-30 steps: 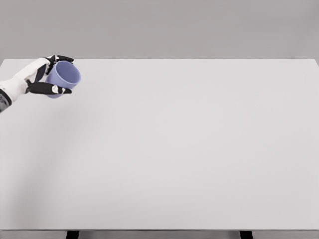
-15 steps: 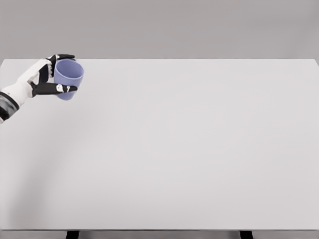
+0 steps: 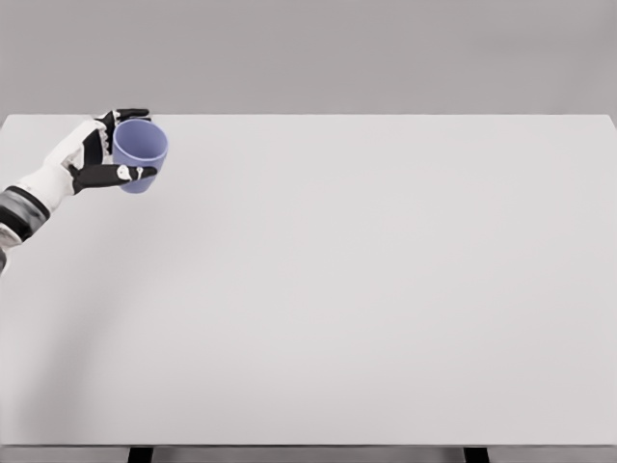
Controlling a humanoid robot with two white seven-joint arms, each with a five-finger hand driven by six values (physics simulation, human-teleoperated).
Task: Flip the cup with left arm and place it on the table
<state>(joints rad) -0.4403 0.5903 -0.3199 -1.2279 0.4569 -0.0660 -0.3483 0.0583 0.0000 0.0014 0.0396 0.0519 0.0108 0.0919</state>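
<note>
1. Head view — the left robot hand [image 3: 104, 154] shows at the far left of the white bench [image 3: 347, 289], near its far edge; its white arm comes in from the picture's left side.
2. The hand is grasping the blue cup [image 3: 140, 154]: the black fingers [image 3: 131, 114] curl over the far side of the rim, and the thumb presses along the near wall.
3. The cup sits close to upright, tilted a little toward the camera — its open mouth faces up and the inside is visible.
4. Whether the cup's base touches the bench cannot be told from here.
</note>
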